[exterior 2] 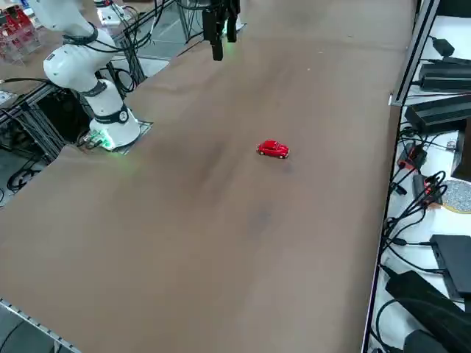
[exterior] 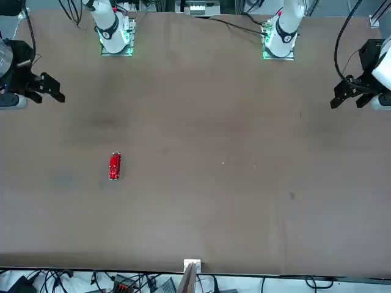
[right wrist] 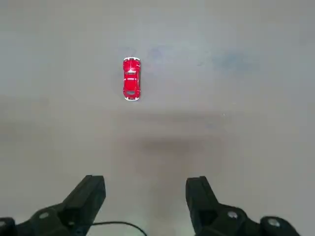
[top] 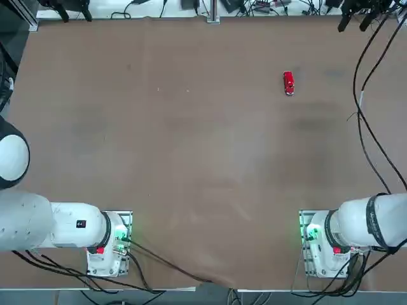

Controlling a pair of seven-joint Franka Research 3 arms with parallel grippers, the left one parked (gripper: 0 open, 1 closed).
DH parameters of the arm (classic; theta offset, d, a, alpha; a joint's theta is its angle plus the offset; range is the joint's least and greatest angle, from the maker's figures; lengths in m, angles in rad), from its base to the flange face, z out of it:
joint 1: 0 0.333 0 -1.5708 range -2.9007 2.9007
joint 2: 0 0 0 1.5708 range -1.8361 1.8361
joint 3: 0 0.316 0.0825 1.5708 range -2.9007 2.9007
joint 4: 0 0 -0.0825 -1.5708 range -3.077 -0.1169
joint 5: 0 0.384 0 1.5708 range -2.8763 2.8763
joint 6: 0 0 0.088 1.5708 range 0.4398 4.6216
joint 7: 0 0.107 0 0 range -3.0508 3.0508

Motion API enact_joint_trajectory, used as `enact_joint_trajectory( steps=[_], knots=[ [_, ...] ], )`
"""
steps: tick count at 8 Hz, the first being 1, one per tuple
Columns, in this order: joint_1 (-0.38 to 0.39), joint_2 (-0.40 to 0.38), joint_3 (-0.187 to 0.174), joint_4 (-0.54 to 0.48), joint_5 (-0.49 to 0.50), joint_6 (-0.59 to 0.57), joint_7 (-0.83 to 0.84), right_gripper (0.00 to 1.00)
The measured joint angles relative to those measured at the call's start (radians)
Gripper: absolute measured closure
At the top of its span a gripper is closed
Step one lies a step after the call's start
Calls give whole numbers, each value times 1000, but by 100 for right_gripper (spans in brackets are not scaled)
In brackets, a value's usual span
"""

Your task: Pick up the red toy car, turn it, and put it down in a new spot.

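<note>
You can see the glossy, smooth red toy car (top: 289, 83) in the top view's upper right, on a smooth, dull-sheened brown tabletop (top: 172, 146).

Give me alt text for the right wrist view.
A small red toy car sits on a brown tabletop, beyond the open, empty right gripper. A thin black cable curves between its fingers.

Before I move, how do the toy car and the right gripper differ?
The red toy car is glossy red; the right gripper is black.
The car rests on the table; the gripper hangs above it, open and empty.
Both are on the robot's right side.
</note>
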Motion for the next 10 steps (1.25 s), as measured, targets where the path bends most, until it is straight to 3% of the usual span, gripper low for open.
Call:
enact_joint_trajectory(
  steps=[3, 5, 7, 8, 10],
  knots=[
    [0, 24, 0, 19, 0, -5, 0, 0],
    [0, 41, 0, 16, 0, -73, 0, 0],
    [5, 117, 4, -2, 0, -82, 0, 1],
    [8, 179, 9, -7, 0, -32, 0, 1],
    [26, 331, 15, -10, 2, 170, 2, 1]
  ],
)
